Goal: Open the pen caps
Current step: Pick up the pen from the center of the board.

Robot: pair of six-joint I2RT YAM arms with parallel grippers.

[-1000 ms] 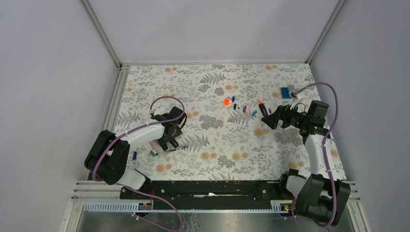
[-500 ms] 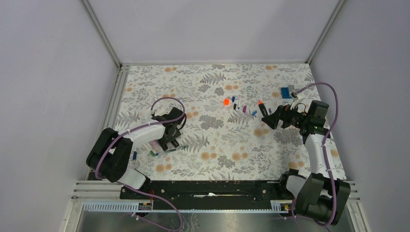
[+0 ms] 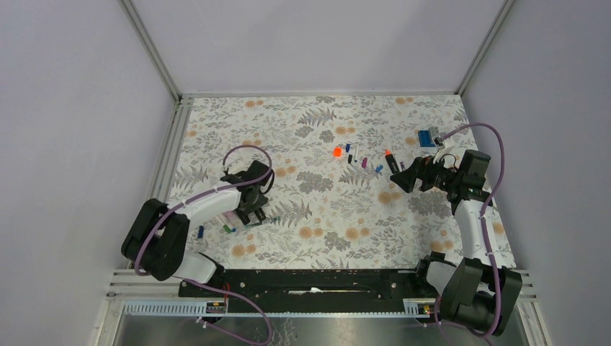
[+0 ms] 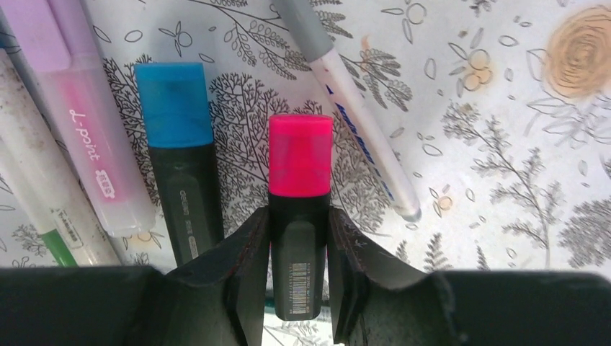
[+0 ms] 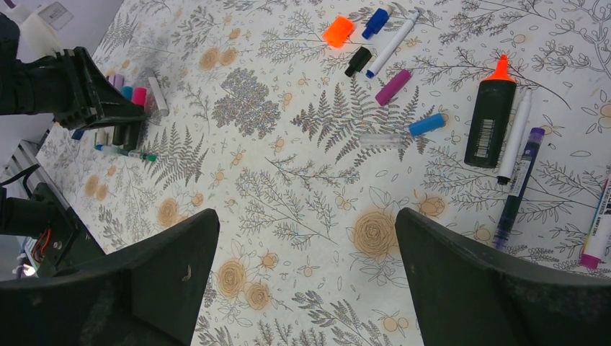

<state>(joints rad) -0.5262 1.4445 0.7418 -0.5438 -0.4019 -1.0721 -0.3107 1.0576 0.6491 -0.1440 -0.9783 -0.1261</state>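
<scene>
Left gripper [image 4: 299, 220]: clamps black highlighter [image 4: 298, 274] by the barrel, pink cap [image 4: 300, 155] on, beyond the fingertips.
Shows that grip from the left wrist and, far off, from the right wrist; hides it under the left arm [image 3: 209, 202] from above. Shows from the right wrist the floral table [image 5: 288, 187], right gripper [image 5: 306, 216] spread wide and holding nothing above it, then an uncapped orange-tipped highlighter [image 5: 490, 119], a loose orange cap [image 5: 337, 31] and blue cap [image 5: 427, 124] nearby.

A worktop covered in a grey-and-orange floral patterned cloth [image 3: 288, 122] is enclosed by plain lilac walls [image 3: 324, 43]. A small blue rectangular block [image 3: 427, 137] is set near its far right corner.
</scene>
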